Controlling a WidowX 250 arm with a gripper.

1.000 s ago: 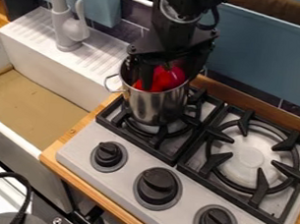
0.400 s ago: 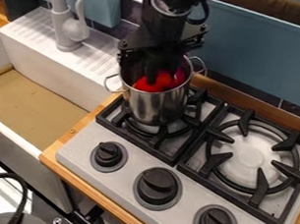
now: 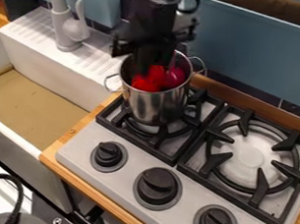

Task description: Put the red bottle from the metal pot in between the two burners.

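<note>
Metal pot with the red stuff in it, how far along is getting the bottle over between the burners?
Nothing looks finished: the red items are in the metal pot, on the burner grate nearer the sink. The pincer is at the pot's mouth, likely for the pick; whether it holds anything, I can't tell. Left: lifting out and placing.

Round silver metal pot (image 3: 152,104) is hiding bottoms of rounded, shiny red items (image 3: 147,83); blurry blk robot gripper (image 3: 152,64) over pot is partly covering 'em; tall lt-gray faucet (image 3: 72,31) L of pot is running off top edge.
</note>
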